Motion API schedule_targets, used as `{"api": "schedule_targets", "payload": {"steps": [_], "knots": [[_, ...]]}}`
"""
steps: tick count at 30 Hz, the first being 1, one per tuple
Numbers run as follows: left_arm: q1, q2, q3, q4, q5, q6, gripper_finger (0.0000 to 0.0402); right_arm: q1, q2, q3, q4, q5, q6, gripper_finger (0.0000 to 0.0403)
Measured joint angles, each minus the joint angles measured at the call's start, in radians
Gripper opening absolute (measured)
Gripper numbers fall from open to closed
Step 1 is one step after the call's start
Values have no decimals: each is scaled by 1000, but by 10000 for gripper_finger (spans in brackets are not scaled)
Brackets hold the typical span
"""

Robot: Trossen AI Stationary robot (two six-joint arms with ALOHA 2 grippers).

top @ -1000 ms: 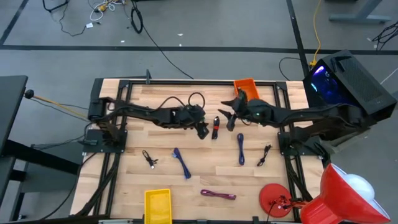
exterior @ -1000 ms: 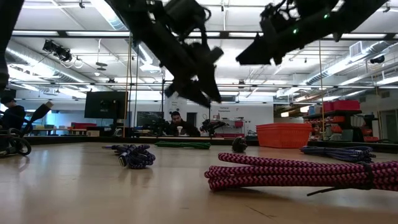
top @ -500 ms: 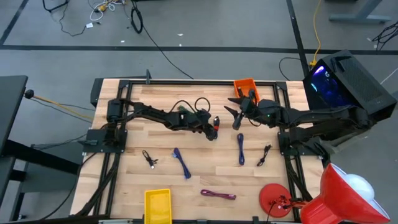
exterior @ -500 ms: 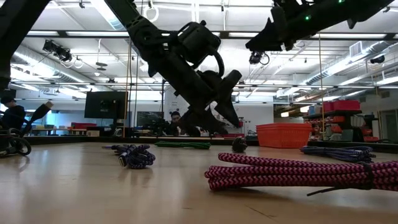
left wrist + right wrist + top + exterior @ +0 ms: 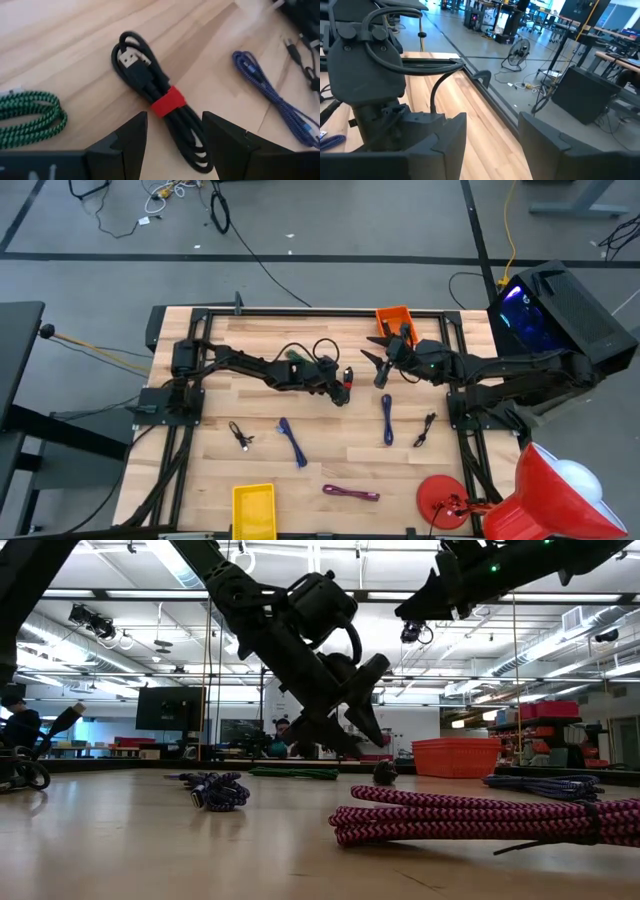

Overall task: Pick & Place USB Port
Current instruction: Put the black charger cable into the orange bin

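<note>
my left gripper (image 5: 172,131) has its two dark fingers (image 5: 131,135) spread wide, hanging just above the black usb cable (image 5: 159,105) with nothing between them. the cable is a long narrow coil of smooth black cord, cinched near its middle by a red band (image 5: 168,100), and its metal plug (image 5: 128,59) sits at the end farther from my fingers. in the high view it lies near the middle of the wooden table (image 5: 330,450), long axis running front to back. a green braided cable (image 5: 30,116) lies just beside it, and a blue braided one (image 5: 272,97) on the other side. my right gripper (image 5: 372,366) hovers nearby, fingers also wide and holding nothing. the orange bin (image 5: 395,321) sits at the far edge and the yellow bin (image 5: 254,510) at the near edge (i can't tell what either holds). a purple braided cable (image 5: 480,816) lies up front.
</note>
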Motion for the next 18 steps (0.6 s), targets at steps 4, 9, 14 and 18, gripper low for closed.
{"api": "schedule_targets", "payload": {"steps": [4, 9, 14, 18], "knots": [[-12, 0, 0, -5, -16, -14, 195, 0, 0, 0, 3, 0, -1, 181], [-25, 0, 0, 8, -24, -25, 195, 0, 0, 0, 8, 0, -1, 181], [-30, 0, 0, 9, -37, -28, 195, 0, 0, 0, 8, 0, 0, 181], [-35, 18, 2, 28, -43, -47, 195, 0, 0, 0, 8, 0, 3, 181]]}}
